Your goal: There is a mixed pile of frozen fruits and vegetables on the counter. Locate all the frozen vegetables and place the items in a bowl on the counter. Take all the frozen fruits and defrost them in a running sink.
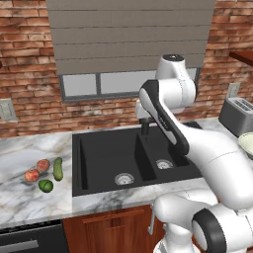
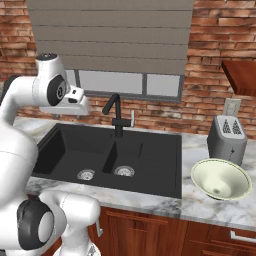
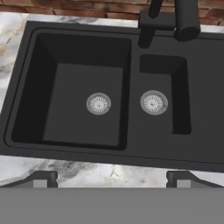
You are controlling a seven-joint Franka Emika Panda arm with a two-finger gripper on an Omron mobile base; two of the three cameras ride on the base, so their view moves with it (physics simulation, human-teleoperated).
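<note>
Four produce items sit at 9 o'clock on my left base cam, on the marble surface (image 1: 29,148) w/ nothing touching them: two reddish fruits (image 1: 37,170), the dark green stick (image 1: 58,168) just beside them, and the round green one (image 1: 46,186) at the group's 6 o'clock. Sink (image 1: 128,158) is center, both basins dry-looking, silver drains visible, black faucet (image 2: 114,115) at its 12 o'clock. Hand cam looks straight down into the sink; jaws (image 3: 112,179) spread wide apart, nothing between the tips, hanging over the front rim. Bowl (image 2: 221,179) sits at 3 o'clock on right base cam, toaster (image 2: 227,137) just behind it.
</note>
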